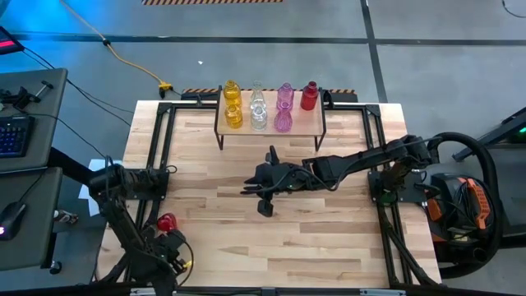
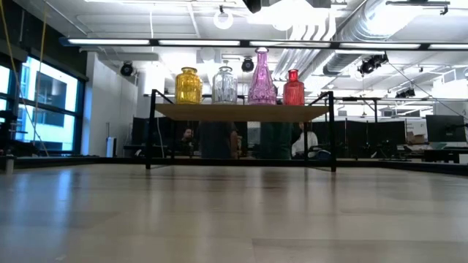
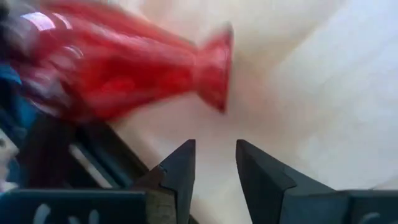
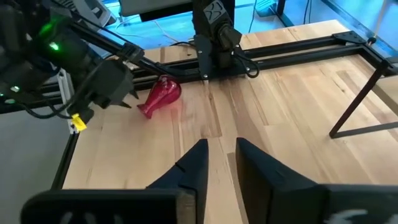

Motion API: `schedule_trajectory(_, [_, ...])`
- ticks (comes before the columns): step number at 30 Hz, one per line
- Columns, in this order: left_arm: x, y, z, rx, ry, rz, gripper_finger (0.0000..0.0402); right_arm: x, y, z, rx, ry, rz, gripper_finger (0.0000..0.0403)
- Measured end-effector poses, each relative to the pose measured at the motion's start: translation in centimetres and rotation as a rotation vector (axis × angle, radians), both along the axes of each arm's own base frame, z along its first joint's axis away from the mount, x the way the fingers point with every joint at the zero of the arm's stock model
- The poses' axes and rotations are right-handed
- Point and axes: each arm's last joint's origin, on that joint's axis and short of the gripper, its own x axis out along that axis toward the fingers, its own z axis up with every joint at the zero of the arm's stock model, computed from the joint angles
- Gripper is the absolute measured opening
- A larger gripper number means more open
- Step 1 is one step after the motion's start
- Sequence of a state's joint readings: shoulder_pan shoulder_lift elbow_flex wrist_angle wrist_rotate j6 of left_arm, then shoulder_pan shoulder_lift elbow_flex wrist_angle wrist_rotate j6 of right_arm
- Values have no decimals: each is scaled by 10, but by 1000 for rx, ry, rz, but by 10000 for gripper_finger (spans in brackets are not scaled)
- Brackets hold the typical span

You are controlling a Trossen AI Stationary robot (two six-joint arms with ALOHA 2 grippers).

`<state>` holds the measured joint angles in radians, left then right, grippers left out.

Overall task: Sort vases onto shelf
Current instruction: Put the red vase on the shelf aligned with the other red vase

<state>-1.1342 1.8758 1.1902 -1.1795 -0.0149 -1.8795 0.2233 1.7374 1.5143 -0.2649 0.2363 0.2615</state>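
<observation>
Seven translucent glass vases [image 1: 259,107] stand on the small light-wood shelf [image 1: 316,123]; the eighth, red vase [image 4: 160,95] lies toppled well off it, left claw [image 3: 214,163] and right claw [image 4: 221,163] each narrowly parted, empty.

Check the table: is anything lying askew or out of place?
Yes. One red vase lies on its side on the table's left edge, near the left end effector, while the others stand upright on the shelf.

Wooden table [image 1: 329,238] carries shelf [image 1: 306,121] at far edge, on black legs. Shelf holds seven vases (two yellow, two clear, two pink, one red) [image 1: 258,107]. Eighth vase, red [image 1: 167,222], lies on its side on table near left corner.
</observation>
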Motion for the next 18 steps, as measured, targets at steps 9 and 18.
schedule_trajectory(9, [-6, 5, 17, 24, -102, -23, 124, 1, -3, 0, -7, 0, -5, 71])
schedule_trajectory(18, [5, 16, 17, 105, -86, -90, 125, 1, -3, 0, -7, 0, -4, 71])
